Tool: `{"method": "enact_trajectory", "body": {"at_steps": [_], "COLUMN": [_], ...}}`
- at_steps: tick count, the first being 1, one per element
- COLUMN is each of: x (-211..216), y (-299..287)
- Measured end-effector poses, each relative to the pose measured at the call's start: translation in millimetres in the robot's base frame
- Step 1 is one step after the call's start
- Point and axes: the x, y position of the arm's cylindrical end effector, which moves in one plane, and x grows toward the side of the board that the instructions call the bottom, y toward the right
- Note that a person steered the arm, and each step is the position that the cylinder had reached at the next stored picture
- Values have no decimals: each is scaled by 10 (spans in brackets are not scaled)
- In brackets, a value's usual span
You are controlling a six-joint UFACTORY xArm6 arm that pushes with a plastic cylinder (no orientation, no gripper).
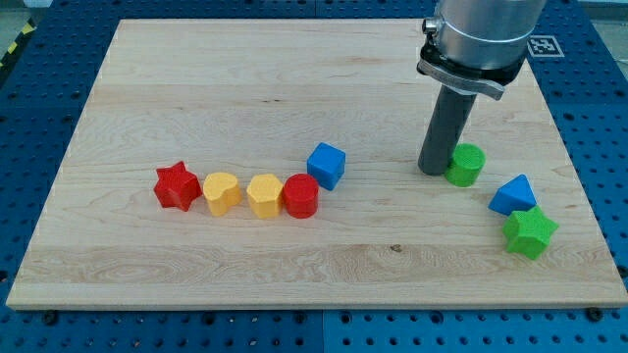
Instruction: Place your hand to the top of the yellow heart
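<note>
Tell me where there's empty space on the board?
Bare wood lies above the row from red star to blue cube, and below it. It is crowded at the view's right: my tip, green cylinder, blue block, green star.

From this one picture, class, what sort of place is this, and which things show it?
Probably a robotics lab bench: a pale wooden board on a blue perforated metal table, small coloured plastic blocks such as the yellow heart, and my tip beside a green cylinder.

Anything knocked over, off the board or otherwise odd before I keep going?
Nothing stands out. All eight blocks sit flat on the wooden board. My tip rests beside the green cylinder, far right of the yellow heart.
</note>
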Motion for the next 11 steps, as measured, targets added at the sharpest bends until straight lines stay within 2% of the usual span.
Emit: {"method": "enact_trajectory", "body": {"at_steps": [2,4,5,6,7,8,9,11], "x": [-5,-59,-338,-445,-445,-384,-224,-176], "y": [267,270,-199,-1023,-2009,-2502,-2498,-2272]}}
